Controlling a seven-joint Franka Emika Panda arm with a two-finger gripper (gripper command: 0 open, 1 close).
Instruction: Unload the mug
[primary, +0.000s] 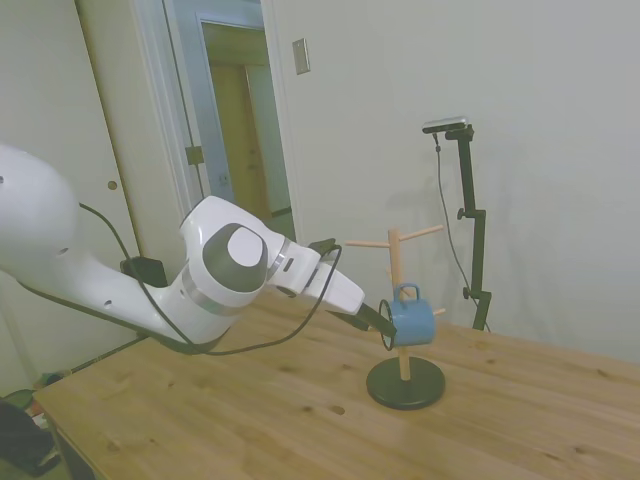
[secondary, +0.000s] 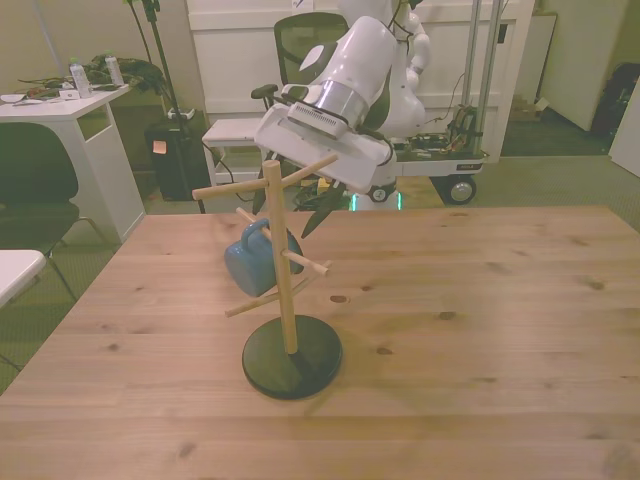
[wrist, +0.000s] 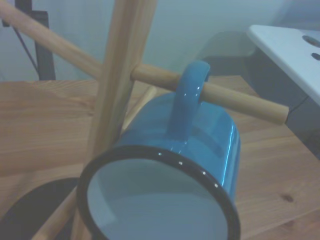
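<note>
Here the mug (primary: 411, 322) hangs by its handle on a peg of the wooden stand (primary: 402, 345), right of centre in the side view; the hand (primary: 383, 320), fingers apart, reaches its rim above the desk (primary: 250, 420).
</note>
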